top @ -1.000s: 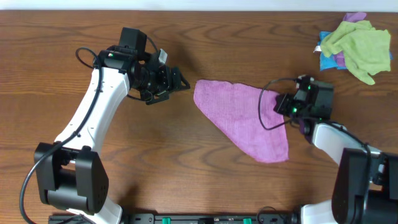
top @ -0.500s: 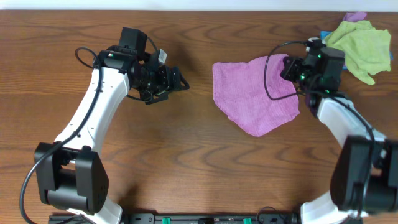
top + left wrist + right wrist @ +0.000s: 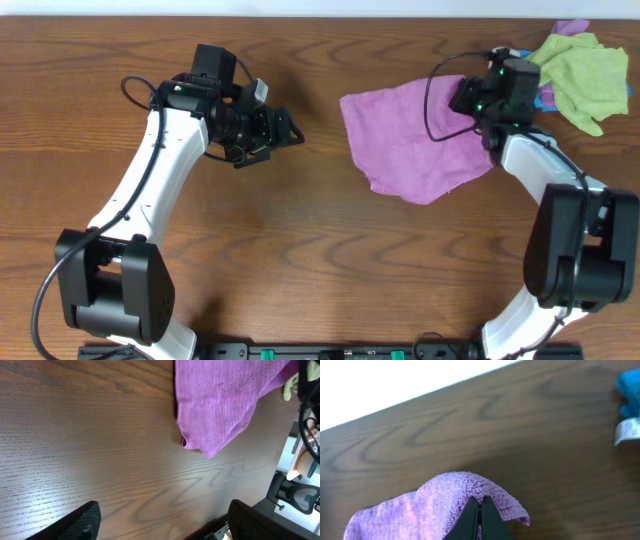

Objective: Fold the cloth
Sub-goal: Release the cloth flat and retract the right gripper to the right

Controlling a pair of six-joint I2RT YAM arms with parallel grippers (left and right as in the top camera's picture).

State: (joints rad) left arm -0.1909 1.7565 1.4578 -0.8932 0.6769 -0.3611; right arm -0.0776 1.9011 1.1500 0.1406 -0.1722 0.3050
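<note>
The lilac cloth (image 3: 410, 140) lies crumpled on the wooden table, right of centre. Its right upper corner is lifted. My right gripper (image 3: 468, 100) is shut on that corner. In the right wrist view the dark fingertips (image 3: 481, 502) pinch a fuzzy fold of the cloth (image 3: 435, 510) well above the table. My left gripper (image 3: 290, 130) hovers open to the left of the cloth and does not touch it. The left wrist view shows the cloth (image 3: 220, 400) ahead and the left gripper (image 3: 165, 520) with bare wood between its wide-apart fingers.
A yellow-green cloth (image 3: 580, 70) is piled over a blue cloth (image 3: 522, 95) at the far right corner, close behind my right gripper. In the right wrist view the blue cloth (image 3: 627, 385) and a white tag (image 3: 626, 432) show at the right edge.
My right gripper has carried the cloth's corner from the near right toward the far right, dragging the cloth away and to the right. The left arm has stayed still.
</note>
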